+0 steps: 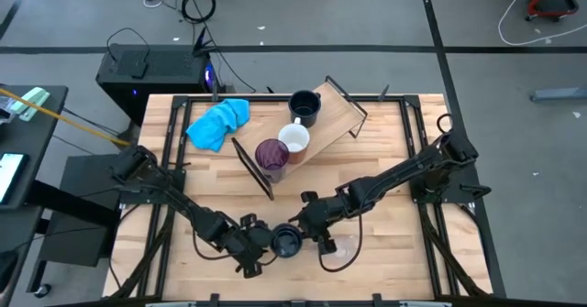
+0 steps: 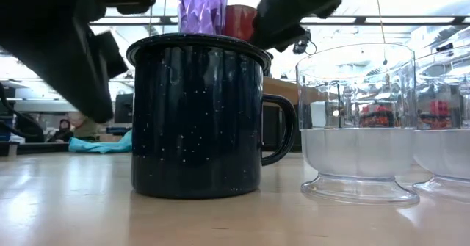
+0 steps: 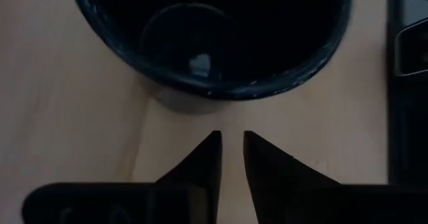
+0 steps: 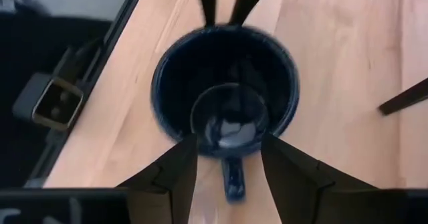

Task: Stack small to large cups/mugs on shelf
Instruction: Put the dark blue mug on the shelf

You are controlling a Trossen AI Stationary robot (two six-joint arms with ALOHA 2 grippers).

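Observation:
A dark navy mug (image 1: 285, 242) stands upright on its base on the tabletop near the front edge; it also shows in the low view (image 2: 197, 117). My left gripper (image 3: 231, 144) is beside its rim, on the side away from the handle, with only a slit between its fingers, and it touches nothing. My right gripper (image 4: 227, 150) is open above the mug's handle side, one finger on each side of the handle (image 4: 231, 177). A second navy mug (image 1: 304, 107), a white mug (image 1: 294, 140) and a purple tumbler (image 1: 271, 154) stand on the wooden shelf (image 1: 335, 115). Two clear cups (image 2: 360, 128) stand beside the near mug. My right gripper's open fingers (image 4: 184, 164) come from above and slant down over the mug's rim (image 4: 200, 144) at the handle side. I cannot tell whether they touch the rim. The mug stands on the table.
A bright blue cloth (image 1: 218, 122) lies at the far left of the table. The shelf lies slantwise across the far middle, with black frame ends (image 1: 252, 168). Bare planks lie at the near left and near right.

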